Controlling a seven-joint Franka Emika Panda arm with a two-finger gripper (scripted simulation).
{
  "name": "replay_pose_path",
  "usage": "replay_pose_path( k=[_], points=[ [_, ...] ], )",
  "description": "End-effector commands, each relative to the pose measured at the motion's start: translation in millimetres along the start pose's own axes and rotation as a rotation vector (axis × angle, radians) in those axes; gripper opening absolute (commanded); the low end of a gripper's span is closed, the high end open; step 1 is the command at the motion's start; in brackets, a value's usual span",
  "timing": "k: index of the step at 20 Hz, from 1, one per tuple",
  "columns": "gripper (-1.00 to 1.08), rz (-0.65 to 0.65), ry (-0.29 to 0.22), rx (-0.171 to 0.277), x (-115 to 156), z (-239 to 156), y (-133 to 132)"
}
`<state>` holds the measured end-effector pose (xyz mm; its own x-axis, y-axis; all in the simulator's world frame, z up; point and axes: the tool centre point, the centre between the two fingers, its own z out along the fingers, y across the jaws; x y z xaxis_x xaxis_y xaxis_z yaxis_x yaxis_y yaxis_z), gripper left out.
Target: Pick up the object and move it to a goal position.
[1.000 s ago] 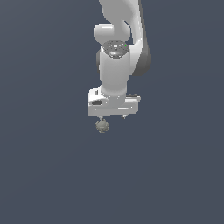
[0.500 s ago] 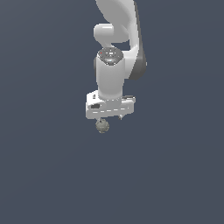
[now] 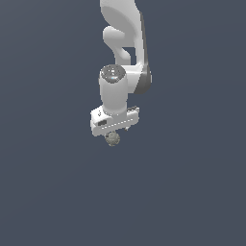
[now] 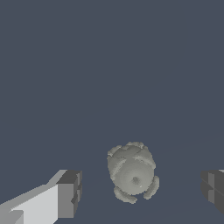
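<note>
Ball (image 4: 132,171) sits between my fingertips (image 4: 69,194), clear gap each side; my gripper (image 4: 142,190) spread wide, grasping nothing; lower frame centre.

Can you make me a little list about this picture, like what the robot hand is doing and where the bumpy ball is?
scene: plain dark grey-blue background, simulator render
arm: white robot arm, pointing down
gripper: gripper, open, fingers wide apart
ball: small bumpy grey-olive ball
ball position: between the two fingers, touching neither
ball in exterior view: just under the gripper
held: no, not gripped yet
goal marker: none visible
</note>
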<state>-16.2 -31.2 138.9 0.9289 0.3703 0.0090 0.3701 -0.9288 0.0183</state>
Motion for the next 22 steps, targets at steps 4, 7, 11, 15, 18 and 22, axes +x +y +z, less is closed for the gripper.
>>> replay_pose_path(
  k=[4, 7, 11, 15, 18, 22],
  points=[
    [1.0, -0.115, -0.004, 0.008, -17.0, 22.4, 5.5],
    [1.0, -0.165, -0.005, 0.012, -24.5, 31.8, 7.4],
    [1.0, -0.214, -0.006, 0.016, -32.3, 41.0, 9.1],
    [1.0, -0.246, -0.006, 0.018, -37.3, 46.7, 10.0],
    [1.0, -0.258, -0.007, 0.019, -39.2, 48.9, 10.3],
    [1.0, -0.256, -0.007, 0.019, -39.2, 49.2, 10.4]
  ],
)
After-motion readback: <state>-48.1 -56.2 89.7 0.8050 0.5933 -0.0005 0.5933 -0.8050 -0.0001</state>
